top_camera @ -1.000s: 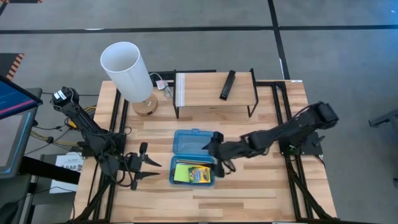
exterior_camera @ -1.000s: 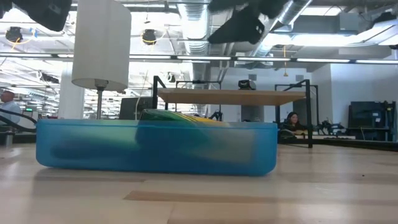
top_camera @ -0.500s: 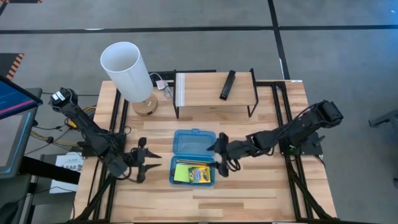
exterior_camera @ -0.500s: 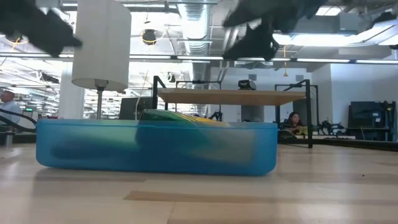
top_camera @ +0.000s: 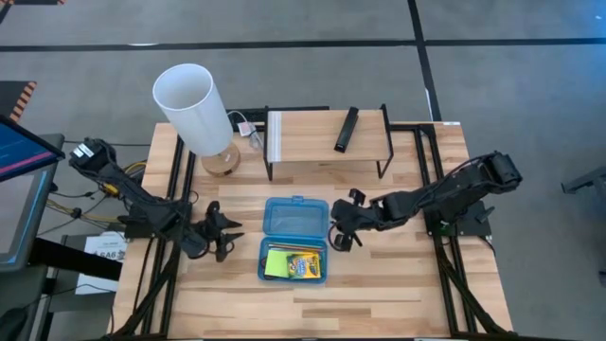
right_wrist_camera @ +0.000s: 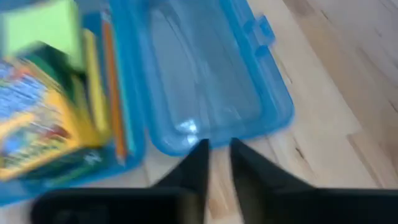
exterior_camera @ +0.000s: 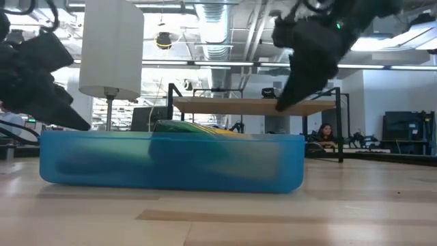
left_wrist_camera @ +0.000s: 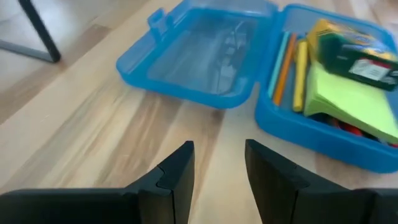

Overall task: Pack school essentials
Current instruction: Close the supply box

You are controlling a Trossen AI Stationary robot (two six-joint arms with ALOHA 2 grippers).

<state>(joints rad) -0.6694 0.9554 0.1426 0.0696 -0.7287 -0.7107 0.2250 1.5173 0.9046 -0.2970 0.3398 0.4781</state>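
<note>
Glossy translucent blue case [top_camera: 294, 239] holds boxy crayon box [top_camera: 303, 266], flat sticky-note pad [top_camera: 276, 262].

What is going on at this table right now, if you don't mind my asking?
Two robot arms are packing school supplies into a blue plastic case, which lies open. A crayon box, green sticky notes and pencils are inside. The left gripper and right gripper hover empty on either side of the case.

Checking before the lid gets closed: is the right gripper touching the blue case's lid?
Apart. The right gripper fingertips hover higher than the open lid of the blue case.
</note>
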